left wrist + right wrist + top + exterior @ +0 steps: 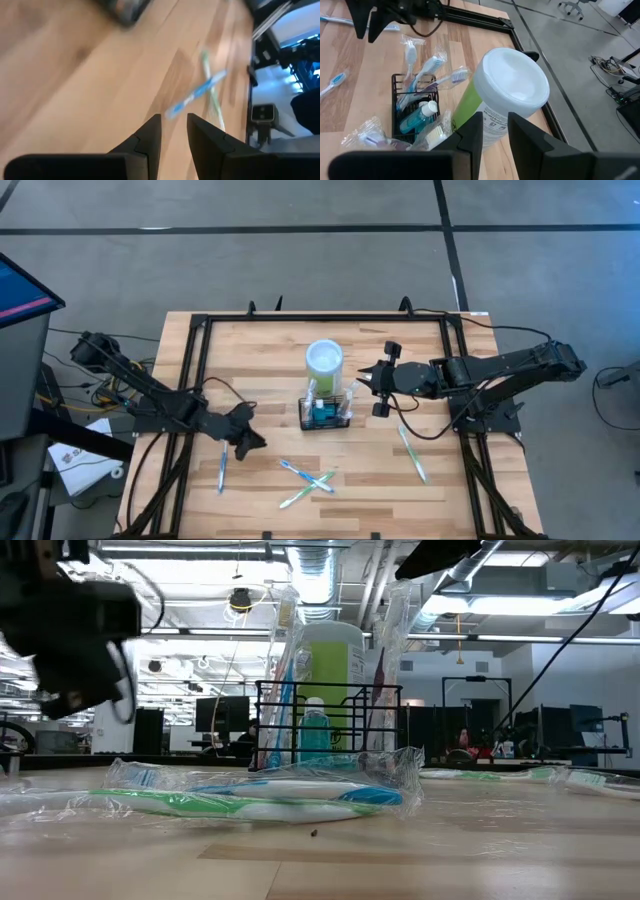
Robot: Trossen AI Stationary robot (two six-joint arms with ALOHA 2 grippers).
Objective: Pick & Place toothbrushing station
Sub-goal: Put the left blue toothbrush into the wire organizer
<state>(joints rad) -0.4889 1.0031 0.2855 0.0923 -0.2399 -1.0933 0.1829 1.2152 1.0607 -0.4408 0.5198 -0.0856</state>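
The toothbrushing station (325, 418) is a small black wire caddy at the table's middle. It stands on its base and holds wrapped toothbrushes and a small blue bottle (420, 115). A lime-green canister with a white lid (324, 360) stands right behind the caddy. My right gripper (362, 375) hovers to the right of the canister, above it, with its fingers (470, 132) a little apart and nothing between them. My left gripper (256, 442) is low over the table's near left. Its fingers (150, 135) stand slightly apart and point toward two crossed toothbrushes (202, 90).
Loose toothbrushes lie on the wood: a blue one (222, 470) near my left gripper, a crossed blue and green pair (305, 480) at the near middle, and one (412, 452) at the near right. A black frame (200, 320) borders the table.
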